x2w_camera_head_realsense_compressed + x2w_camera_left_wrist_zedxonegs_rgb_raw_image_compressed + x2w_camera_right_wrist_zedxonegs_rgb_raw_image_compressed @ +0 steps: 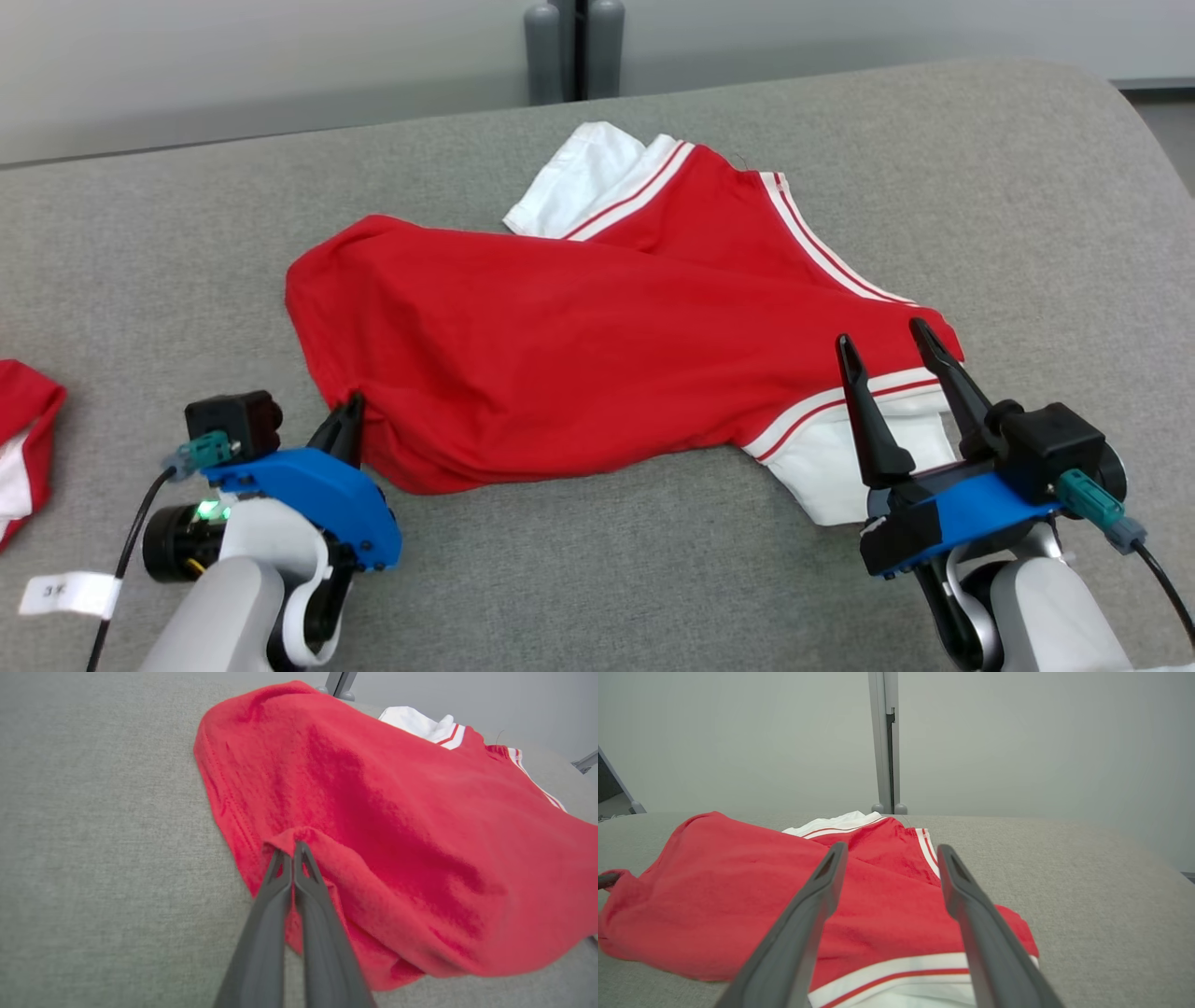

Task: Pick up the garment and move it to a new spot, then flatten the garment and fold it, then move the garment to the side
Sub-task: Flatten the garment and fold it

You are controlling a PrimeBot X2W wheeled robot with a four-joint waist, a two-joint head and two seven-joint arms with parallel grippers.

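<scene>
**A:** One corner caught already?

**B:** Yes. The left claw [292, 851] is clamped shut on a pinch of hem of the red T-shirt [579, 345], which lies rumpled in the middle of the grey counter [1027, 187].

**A:** And the right claw [882, 334]?

**B:** Spread wide and empty, hovering above the white sleeve [814, 485]. I'd guess it wants that side, so both ends lift together and the cloth spreads flat.

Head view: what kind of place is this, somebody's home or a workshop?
Probably a robot test room, not a home: a grey cloth-covered table against a bare pale wall, a grey metal post behind it, and a red and white T-shirt laid on it.
</scene>
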